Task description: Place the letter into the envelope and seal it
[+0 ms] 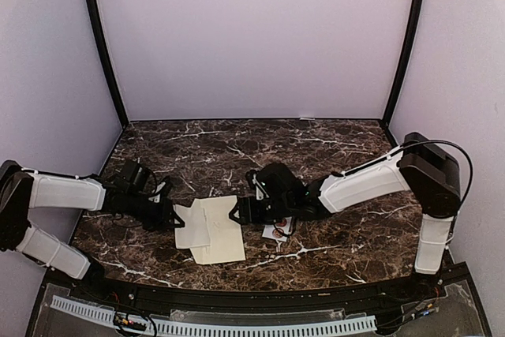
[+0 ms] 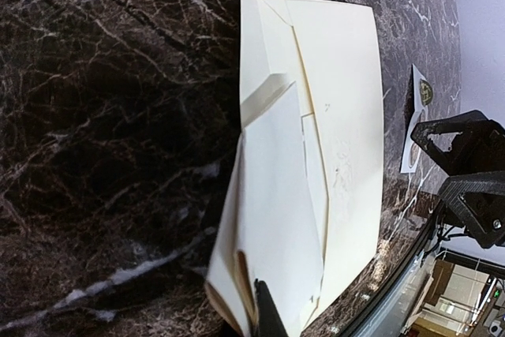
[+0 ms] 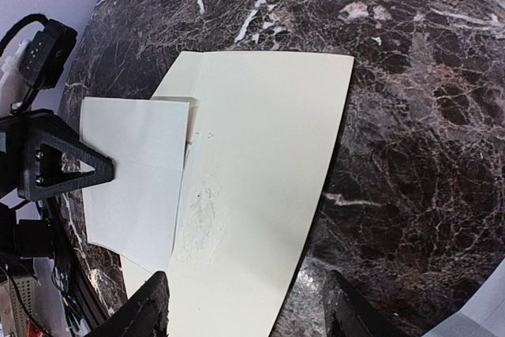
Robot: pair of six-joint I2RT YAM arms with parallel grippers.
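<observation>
Pinching the letter by its left end, the left hand is pressed together on the sheet and reaches in from the left edge of the bench. The letter lies low, its right part overlapping the left long edge of the envelope. Its leading edge seems to sit at the mouth beside a raised fold, though how deep it goes I cannot tell. The envelope rests flat toward the bench's near edge, a little left of centre and directly right of the left hand. Its long axis runs from near edge to far edge, across the line between the two hands. The coming push therefore looks to be rightward, across the envelope's short width. At the envelope's right long edge the right hand hangs spread, its fingers wide over the paper. It is the nearer hand to the envelope, though I cannot confirm contact. Just right of it lies a small sticker strip.
</observation>
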